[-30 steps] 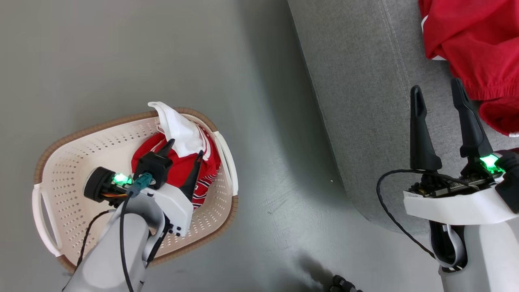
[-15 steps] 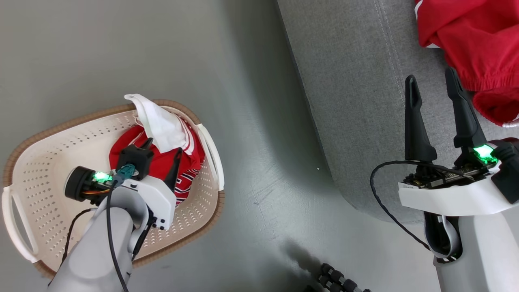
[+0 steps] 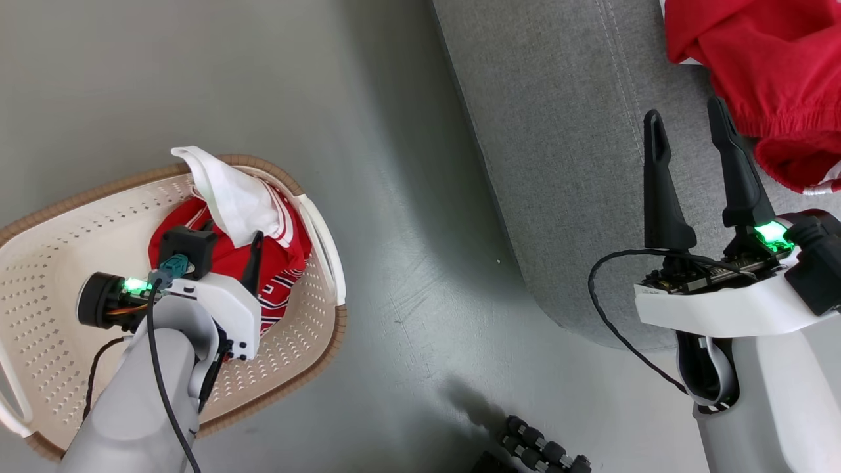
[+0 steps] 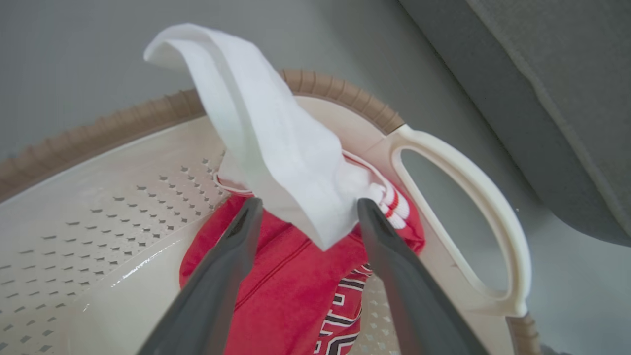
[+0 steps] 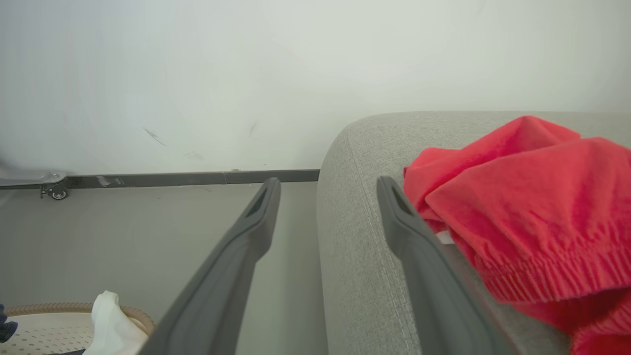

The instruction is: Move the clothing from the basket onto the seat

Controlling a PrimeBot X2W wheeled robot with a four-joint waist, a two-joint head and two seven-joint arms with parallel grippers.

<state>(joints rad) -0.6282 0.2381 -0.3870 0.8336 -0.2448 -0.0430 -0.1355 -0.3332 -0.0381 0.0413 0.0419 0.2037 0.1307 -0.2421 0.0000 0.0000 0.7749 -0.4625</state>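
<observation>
The cream basket (image 3: 59, 217) with a brown rim stands on the floor at the left. In it lies red clothing (image 3: 289, 246) with a white panel (image 3: 230, 197) draped up over the rim. My left gripper (image 3: 230, 231) reaches down into the basket, open. Its two fingers straddle the lower end of the white panel (image 4: 276, 148) above the red cloth (image 4: 291, 296). Another red piece (image 3: 755, 59) with an elastic waistband lies on the grey seat (image 3: 558, 131) at the upper right. My right gripper (image 3: 683, 108) hovers open over the seat just left of that piece (image 5: 532, 187), holding nothing.
Grey floor separates the basket from the seat's rounded edge (image 5: 340, 148). A black ribbed object (image 3: 542, 453) lies at the bottom of the head view. A pale wall with a dark baseboard (image 5: 197, 177) and a small caster (image 5: 58, 194) stand beyond the seat.
The head camera has turned, so the whole picture slid left. My left gripper has lowered toward the clothing in the basket. Both grippers stay open.
</observation>
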